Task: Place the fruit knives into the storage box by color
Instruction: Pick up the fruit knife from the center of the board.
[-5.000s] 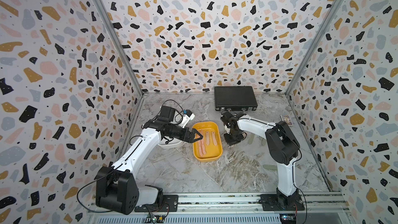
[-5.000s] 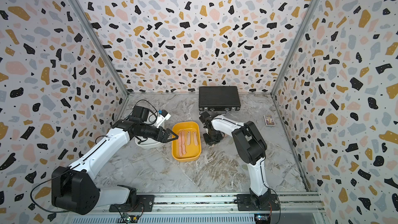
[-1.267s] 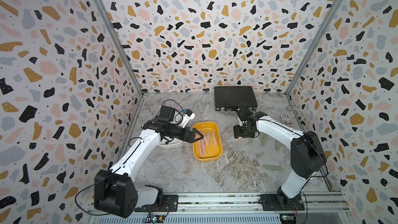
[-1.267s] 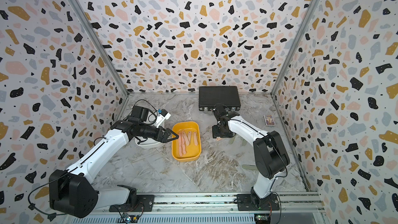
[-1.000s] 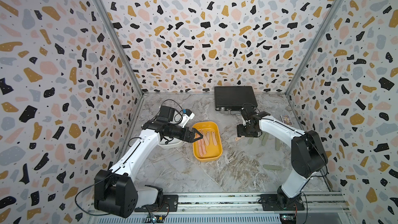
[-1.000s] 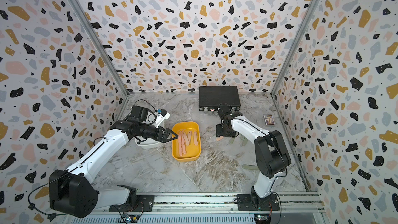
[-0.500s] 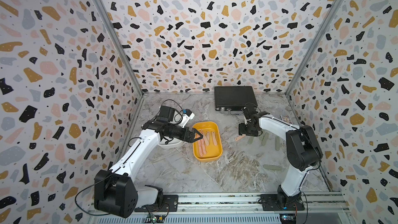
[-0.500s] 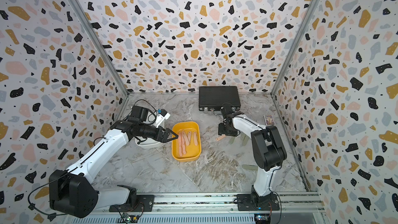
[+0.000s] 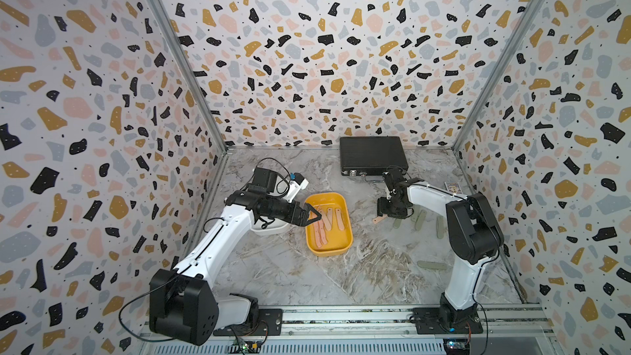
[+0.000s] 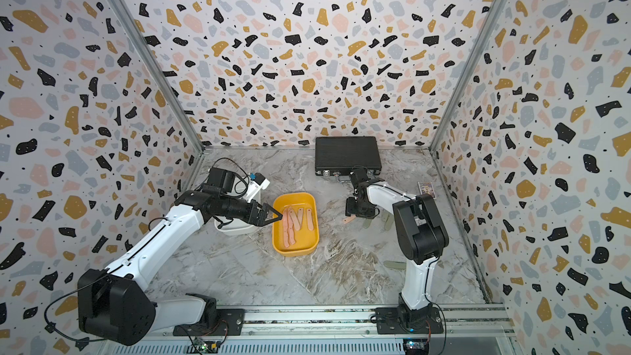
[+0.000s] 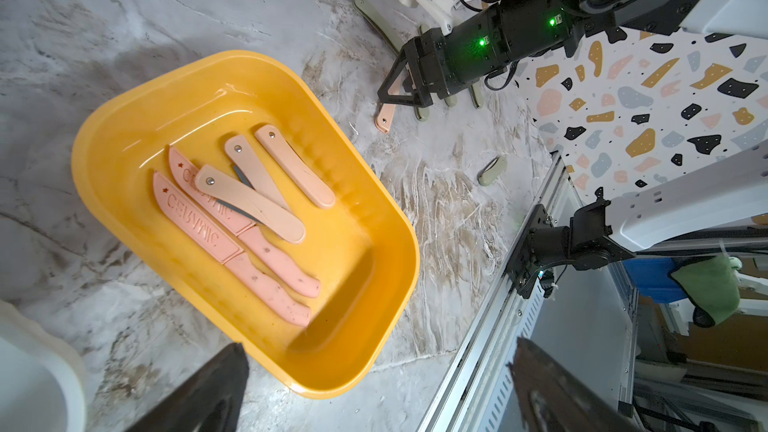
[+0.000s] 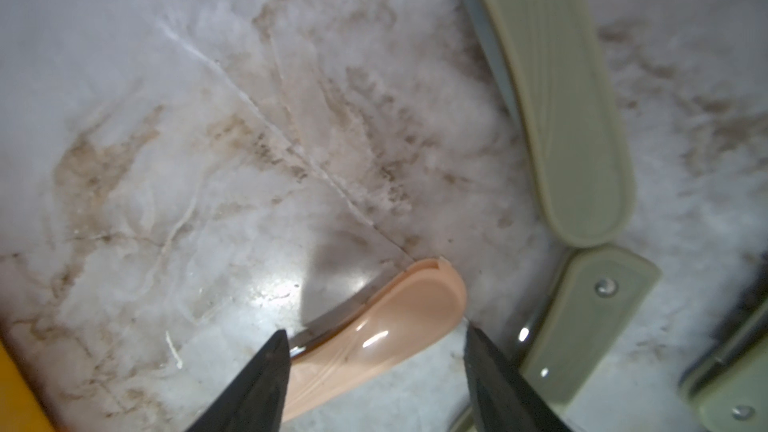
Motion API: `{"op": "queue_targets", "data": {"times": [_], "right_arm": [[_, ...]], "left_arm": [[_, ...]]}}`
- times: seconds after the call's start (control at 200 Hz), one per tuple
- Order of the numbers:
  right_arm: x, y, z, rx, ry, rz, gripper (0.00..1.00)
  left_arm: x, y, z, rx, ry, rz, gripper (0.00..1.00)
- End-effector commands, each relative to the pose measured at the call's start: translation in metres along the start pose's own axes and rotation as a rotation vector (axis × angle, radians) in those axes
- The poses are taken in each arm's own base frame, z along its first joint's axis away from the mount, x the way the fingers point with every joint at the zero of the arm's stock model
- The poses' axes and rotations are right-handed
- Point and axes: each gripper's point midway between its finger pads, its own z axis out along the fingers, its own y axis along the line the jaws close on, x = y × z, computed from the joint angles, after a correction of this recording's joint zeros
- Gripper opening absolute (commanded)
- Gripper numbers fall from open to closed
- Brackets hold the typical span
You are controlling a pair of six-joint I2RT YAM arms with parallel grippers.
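The mustard-yellow storage box (image 9: 325, 195) (image 10: 294, 194) (image 11: 249, 61) holds several salmon-pink fruit knives (image 9: 328, 223) (image 11: 249, 197). The white storage box (image 9: 270, 232) (image 10: 235, 232) sits to its left, mostly under my left arm. My left gripper (image 9: 316, 215) (image 10: 278, 214) (image 11: 380, 351) hovers open over the yellow box's left rim, holding nothing. My right gripper (image 9: 389, 216) (image 10: 358, 215) (image 12: 376, 336) is down at the table, jaws open on either side of a pink knife (image 9: 378, 220) (image 10: 349, 220) (image 12: 374, 326) lying there. Sage-green knives (image 9: 419, 220) (image 10: 389, 221) (image 12: 561, 97) lie just right of it.
A black briefcase (image 9: 372, 155) (image 10: 346, 157) stands at the back, close behind my right wrist. A small printed card box (image 9: 452, 186) (image 10: 425, 187) sits by the right wall. One green knife (image 9: 432, 265) (image 11: 492, 170) lies alone near the right arm's base. The aluminium rail (image 9: 341, 319) runs along the front.
My right gripper has shifted right from beside the yellow box to the loose knives and come down over the pink one, jaws narrowing slightly. The left arm has not moved.
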Motion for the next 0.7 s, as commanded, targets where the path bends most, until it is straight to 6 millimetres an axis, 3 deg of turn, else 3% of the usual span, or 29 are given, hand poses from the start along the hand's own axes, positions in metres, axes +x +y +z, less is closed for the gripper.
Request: {"op": "queue_targets", "data": {"times": [0.0, 0.225, 0.451, 0.696], "right_arm": [[-0.006, 0.011, -0.001, -0.036, 0.016, -0.001, 0.66], [0.0, 0.021, 0.005, -0.011, 0.07, -0.07, 0.63], [0.01, 0.019, 0.01, 0.073, 0.125, -0.155, 0.57], [0.016, 0.017, 0.012, 0.163, 0.159, -0.238, 0.42]], "left_arm": [[0.0, 0.0, 0.001, 0.004, -0.006, 0.025, 0.99], [0.0, 0.001, 0.001, 0.0, -0.004, 0.023, 0.99], [0.0, 0.0, 0.001, 0.002, -0.005, 0.026, 0.99], [0.001, 0.001, 0.002, 0.004, -0.002, 0.022, 0.99]]}}
